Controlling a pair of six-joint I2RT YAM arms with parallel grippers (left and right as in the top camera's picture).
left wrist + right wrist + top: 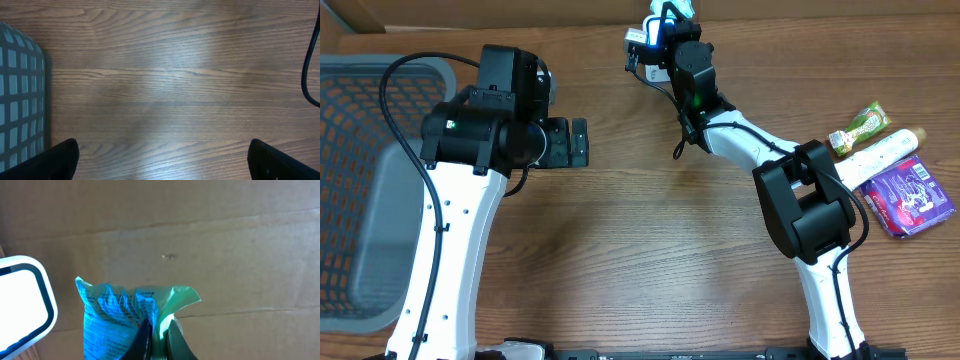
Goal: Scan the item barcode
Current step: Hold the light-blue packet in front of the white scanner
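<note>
Item: crinkled foil packet [120,317], bright blue with dark print on the left part and pale green on the right. The top seam is creased and bent. No barcode can be made out on the face that shows.

Position: the packet is held upright at the far edge of the table [650,260], in front of a brown cardboard [210,235] wall. From overhead only a teal tip shows at the top of the picture.

Grip: right gripper [157,332] is clamped on the packet from below, with both dark fingers pressed together over the green part.

Beside it: a white scanner [22,305] with a dark-rimmed rounded window, just left of the packet in the wrist view. I cannot tell whether the two are touching.

Left gripper [568,142]: jaws wide apart, holding nothing, poised over bare wood well left of the packet.

Containers: grey mesh basket [365,150] at the table's left edge, partly covered by the left arm. Its grid walls, floor and rim show.

Loose on the right side of the table, well apart from the held packet:
- green and yellow wrapper [863,126]
- white tube [886,152] just beside it
- purple packet [910,196] nearest the edge
</note>
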